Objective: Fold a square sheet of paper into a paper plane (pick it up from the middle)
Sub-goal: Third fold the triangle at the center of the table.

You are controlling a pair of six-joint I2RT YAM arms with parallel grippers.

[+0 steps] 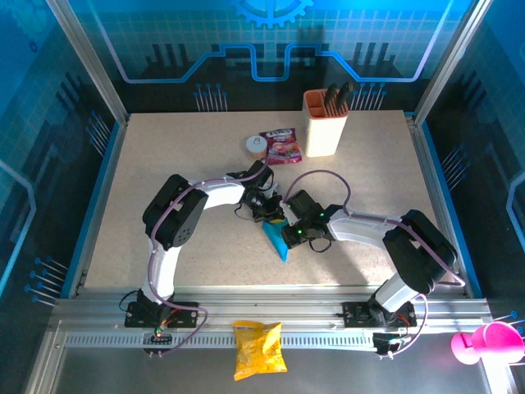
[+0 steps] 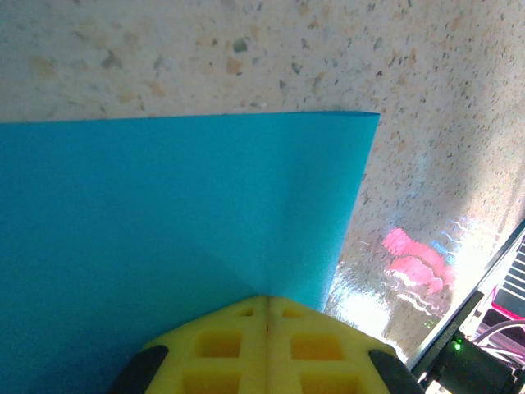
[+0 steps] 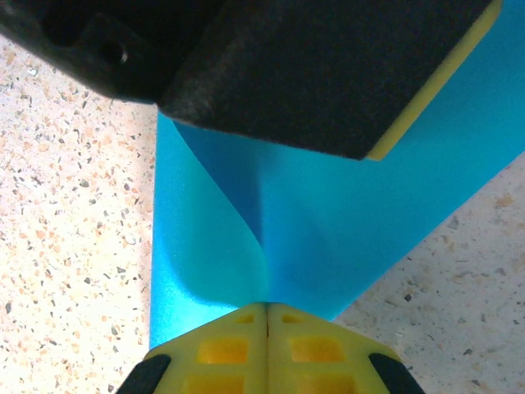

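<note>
Speckled table (image 1: pixel 369 180) | blue paper (image 1: pixel 279 245) partly folded, tip toward 6 o'clock | left gripper (image 2: pixel 267 302), right gripper (image 3: pixel 268 308) clamped on it | folds likely remain

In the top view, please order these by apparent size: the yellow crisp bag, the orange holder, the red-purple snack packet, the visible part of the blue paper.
1. The yellow crisp bag and the orange holder: they look alike, so I do not rank them.
2. The red-purple snack packet.
3. The blue paper, as far as it is visible.
</note>
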